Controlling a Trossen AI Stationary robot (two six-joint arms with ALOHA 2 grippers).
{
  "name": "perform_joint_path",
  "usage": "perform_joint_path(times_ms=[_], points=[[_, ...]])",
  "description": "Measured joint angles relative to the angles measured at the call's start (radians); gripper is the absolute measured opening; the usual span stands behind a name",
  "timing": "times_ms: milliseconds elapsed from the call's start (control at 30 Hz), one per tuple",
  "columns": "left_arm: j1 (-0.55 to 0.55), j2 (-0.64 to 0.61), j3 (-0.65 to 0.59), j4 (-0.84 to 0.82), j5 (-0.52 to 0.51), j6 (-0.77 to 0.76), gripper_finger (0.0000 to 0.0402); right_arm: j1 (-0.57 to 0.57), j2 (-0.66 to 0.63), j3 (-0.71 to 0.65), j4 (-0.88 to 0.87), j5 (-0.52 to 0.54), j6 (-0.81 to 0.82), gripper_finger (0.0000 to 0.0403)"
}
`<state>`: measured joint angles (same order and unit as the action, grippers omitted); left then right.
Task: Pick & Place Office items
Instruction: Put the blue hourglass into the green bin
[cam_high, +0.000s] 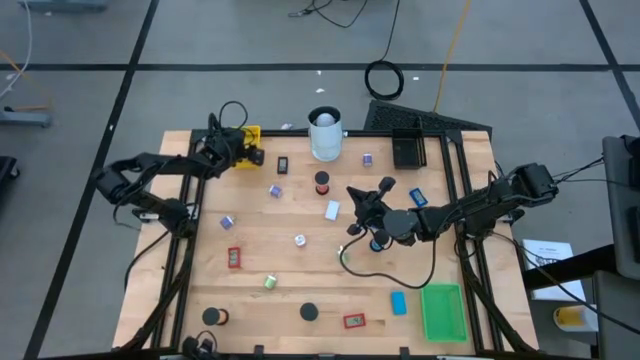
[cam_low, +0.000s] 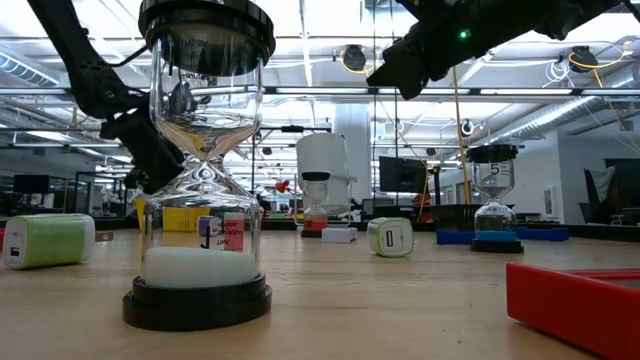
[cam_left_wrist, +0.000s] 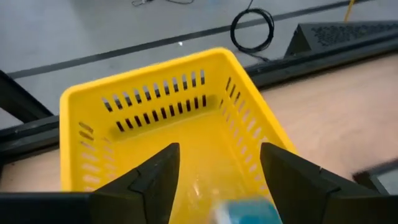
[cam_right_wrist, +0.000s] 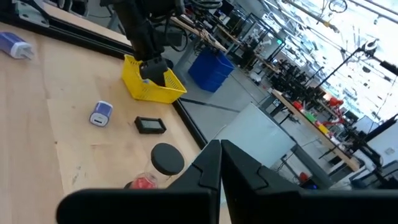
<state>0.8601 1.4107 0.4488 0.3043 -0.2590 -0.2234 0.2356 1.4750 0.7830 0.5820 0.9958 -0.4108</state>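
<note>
My left gripper stands open over the yellow tray at the table's far left corner, fingers slanting down into it. A blurred light-blue piece shows low between the fingers, above the tray's floor; whether it touches them I cannot tell. My right gripper is shut and hangs level above the table's middle, holding nothing. Office items lie scattered on the wood: a white block, a red-sand hourglass, a blue block, a black-capped hourglass, and a red piece.
A tall white cylinder stands at the far edge, a black tray to its right, a green tray at the near right corner. In the low view an hourglass stands close to the camera.
</note>
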Motion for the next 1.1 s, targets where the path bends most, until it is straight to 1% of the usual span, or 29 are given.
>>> perform_joint_path(times_ms=[33, 100, 200, 333, 433, 533, 600, 700, 800, 867, 933, 1033, 1100], points=[[-0.006, -0.013, 0.000, -0.018, 0.000, 0.008, 0.0232, 0.000, 0.000, 0.000, -0.002, 0.010, 0.011, 0.0001], [-0.019, -0.045, 0.000, -0.071, -0.002, 0.042, 0.0224, 0.000, 0.000, 0.000, 0.000, 0.064, 0.035, 0.0001], [-0.054, -0.108, -0.004, -0.131, -0.004, 0.090, 0.0194, 0.000, -0.038, 0.000, -0.036, 0.158, 0.109, 0.0001], [-0.125, -0.201, -0.046, -0.138, -0.003, 0.118, 0.0137, -0.001, -0.134, 0.002, -0.185, 0.139, 0.278, 0.0001], [-0.191, -0.272, -0.091, -0.104, 0.020, 0.164, 0.0093, -0.010, -0.224, 0.002, -0.348, 0.042, 0.432, 0.0000], [-0.249, -0.339, -0.136, -0.051, 0.090, 0.204, 0.0054, -0.040, -0.302, 0.002, -0.517, -0.071, 0.611, 0.0000], [-0.279, -0.372, -0.154, -0.032, 0.164, 0.206, 0.0033, -0.068, -0.336, 0.002, -0.634, -0.128, 0.718, 0.0000], [-0.314, -0.396, -0.161, -0.033, 0.294, 0.177, 0.0009, -0.120, -0.354, 0.002, -0.789, -0.221, 0.842, 0.0000], [-0.351, -0.398, -0.163, -0.035, 0.405, 0.189, 0.0005, -0.173, -0.352, 0.001, -0.930, -0.340, 0.932, 0.0000], [-0.388, -0.398, -0.181, 0.008, 0.441, 0.212, 0.0010, -0.202, -0.351, 0.001, -1.005, -0.395, 0.968, 0.0000], [-0.422, -0.398, -0.210, 0.077, 0.443, 0.218, 0.0010, -0.222, -0.351, 0.001, -1.052, -0.424, 0.992, 0.0000], [-0.466, -0.398, -0.274, 0.236, 0.446, 0.220, 0.0004, -0.236, -0.356, 0.016, -1.132, -0.426, 1.016, 0.0000], [-0.488, -0.398, -0.322, 0.340, 0.459, 0.222, 0.0007, -0.241, -0.356, 0.040, -1.188, -0.433, 1.038, 0.0000]])
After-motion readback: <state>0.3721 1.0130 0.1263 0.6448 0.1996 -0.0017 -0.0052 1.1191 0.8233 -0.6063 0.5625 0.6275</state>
